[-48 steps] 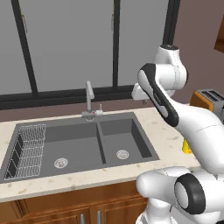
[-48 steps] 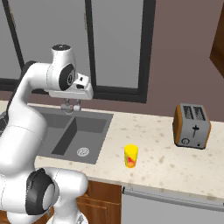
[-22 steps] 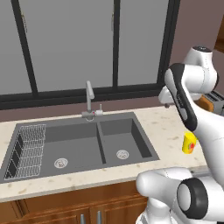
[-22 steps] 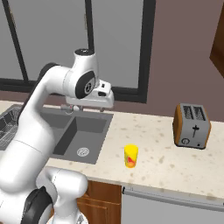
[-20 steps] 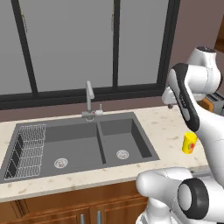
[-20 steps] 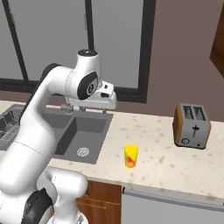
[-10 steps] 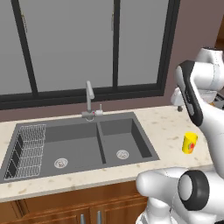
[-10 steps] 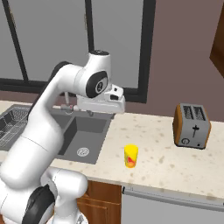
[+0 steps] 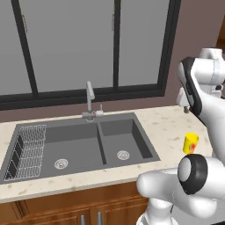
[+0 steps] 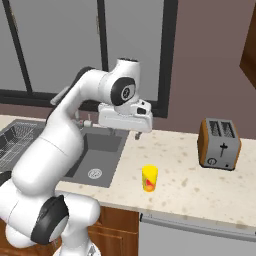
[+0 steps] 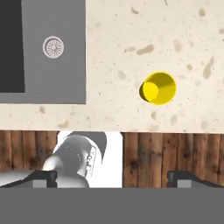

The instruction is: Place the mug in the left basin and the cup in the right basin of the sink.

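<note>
Yellow and upright, the cup (image 10: 149, 178) stands on the speckled beige counter (image 10: 200, 182) to the right of the sink (image 9: 79, 145), well apart from the right basin (image 9: 121, 141) and near the counter's front edge (a reddish mark shows on its side in the right base view). From the hand camera, which looks straight down, the cup (image 11: 158, 88) appears as a round yellow rim, with the right basin's steel drain (image 11: 53, 47) off to one side. The gripper (image 10: 137, 133) hangs in the air above the counter, behind the cup and clear of it, touching nothing. Its two dark fingertips (image 11: 43, 176) sit far apart at the bottom of the hand view, so the jaws are spread wide with nothing between them. The left basin (image 9: 52, 149) holds a wire rack (image 9: 26, 149) at its far left end and a round drain. A slim silver faucet (image 9: 90, 102) rises behind the sink. A brown toaster (image 10: 219, 144) stands on the counter farther right.
</note>
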